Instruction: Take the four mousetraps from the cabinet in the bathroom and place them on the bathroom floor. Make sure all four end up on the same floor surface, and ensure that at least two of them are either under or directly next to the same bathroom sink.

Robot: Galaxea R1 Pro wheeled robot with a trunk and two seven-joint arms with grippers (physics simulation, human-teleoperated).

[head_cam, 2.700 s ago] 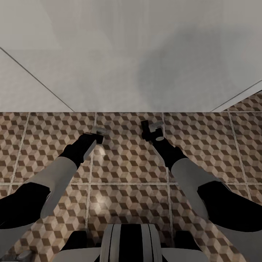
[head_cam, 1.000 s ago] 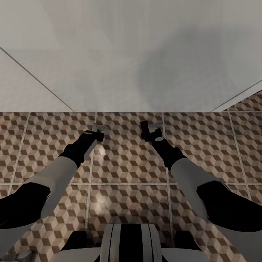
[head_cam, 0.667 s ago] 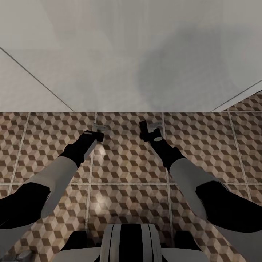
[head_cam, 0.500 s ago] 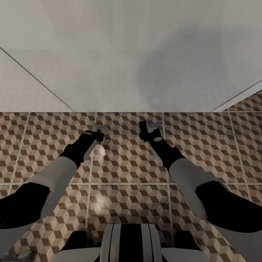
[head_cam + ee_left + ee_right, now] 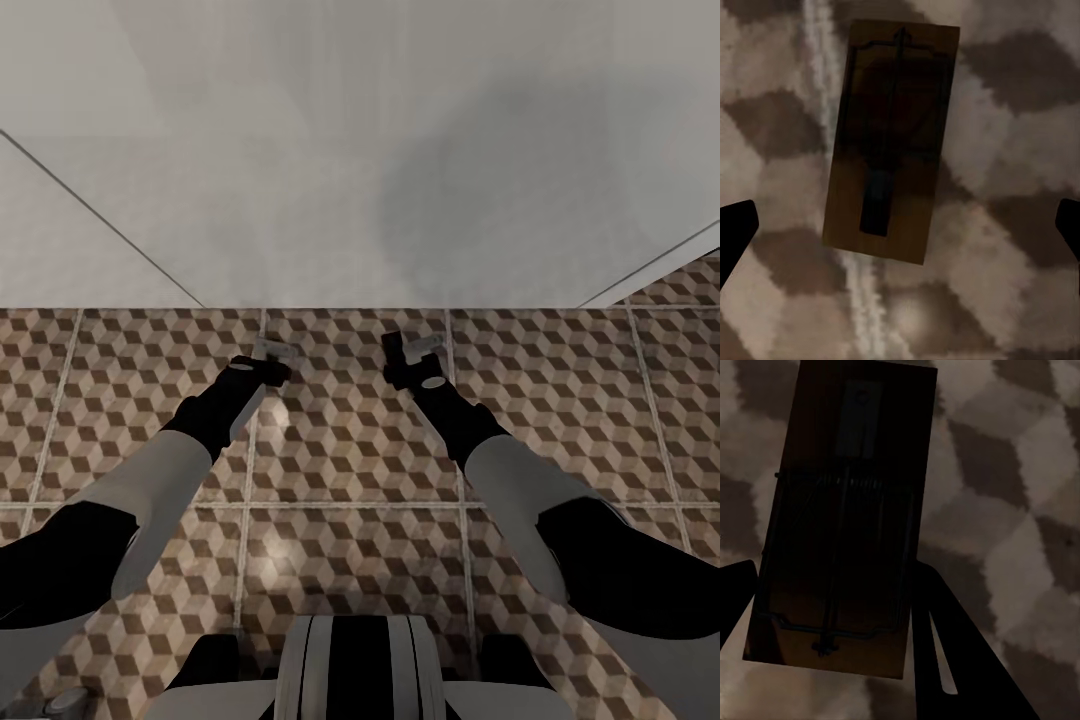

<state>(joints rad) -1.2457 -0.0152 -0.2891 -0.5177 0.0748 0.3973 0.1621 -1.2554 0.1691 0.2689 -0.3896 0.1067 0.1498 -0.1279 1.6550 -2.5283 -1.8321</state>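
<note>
In the left wrist view a mousetrap (image 5: 891, 139) lies flat on the bathroom floor (image 5: 1012, 150): a small brown wooden board, longer than wide, with dark wire along its length and a wire bar across one end. It rests across a pale grout line, and the cube-patterned tile shows on all sides of it. The left gripper (image 5: 900, 225) is spread wide, its two dark fingertips (image 5: 735, 232) at the opposite edges of the picture, well apart from the board and touching nothing.

The right wrist view shows a second mousetrap (image 5: 840, 517), much darker and in shadow, with a wire frame over the wider half of the board and a pale patch near the other end. The right gripper (image 5: 832, 607) has a dark finger (image 5: 952, 660) along one long side of the board and the tip of the other at the opposite side. Whether it is pinching the board or merely standing around it I cannot tell.

The head view gives the wider setting: both arms reach forward over the tiled floor toward a plain grey-white wall (image 5: 360, 150), the left gripper (image 5: 272, 362) and the right gripper (image 5: 410, 356) low and near the foot of the wall. Neither board can be made out there.
</note>
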